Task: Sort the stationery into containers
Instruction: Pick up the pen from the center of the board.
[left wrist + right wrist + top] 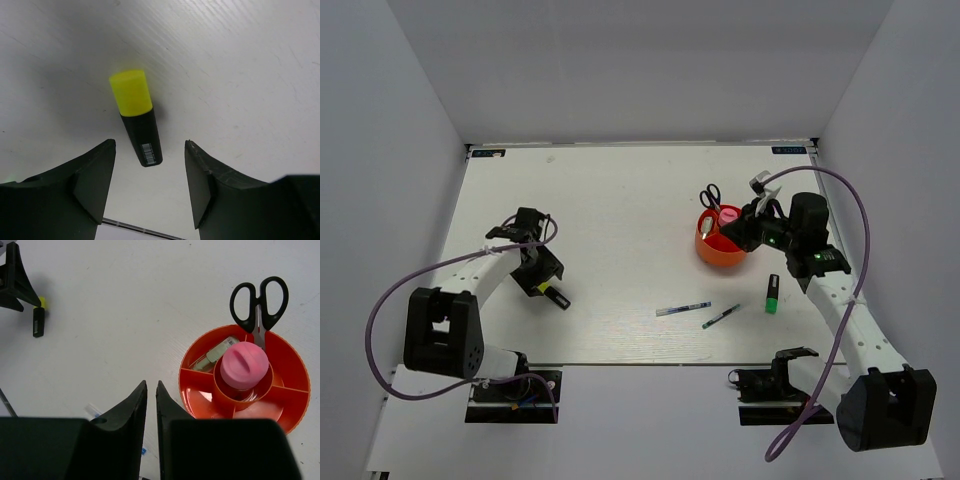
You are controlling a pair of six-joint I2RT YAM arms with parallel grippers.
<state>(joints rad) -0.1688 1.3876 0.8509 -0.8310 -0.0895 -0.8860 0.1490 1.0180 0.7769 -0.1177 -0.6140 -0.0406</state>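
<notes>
Left claw (149,147) spread over yellow highlighter (136,112), well left of orange cup (295,405); next lower, pinch; right claw (151,390) closed, empty.

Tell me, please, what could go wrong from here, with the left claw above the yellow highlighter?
1. Only the black end of the highlighter lies inside the open left claw, and it lies slanted. Closing may pinch just that end, so it could slip or roll away.
2. The right claw, shut, hangs beside the cup. If the left arm brings the highlighter there, the arms might collide or push the cup.
</notes>
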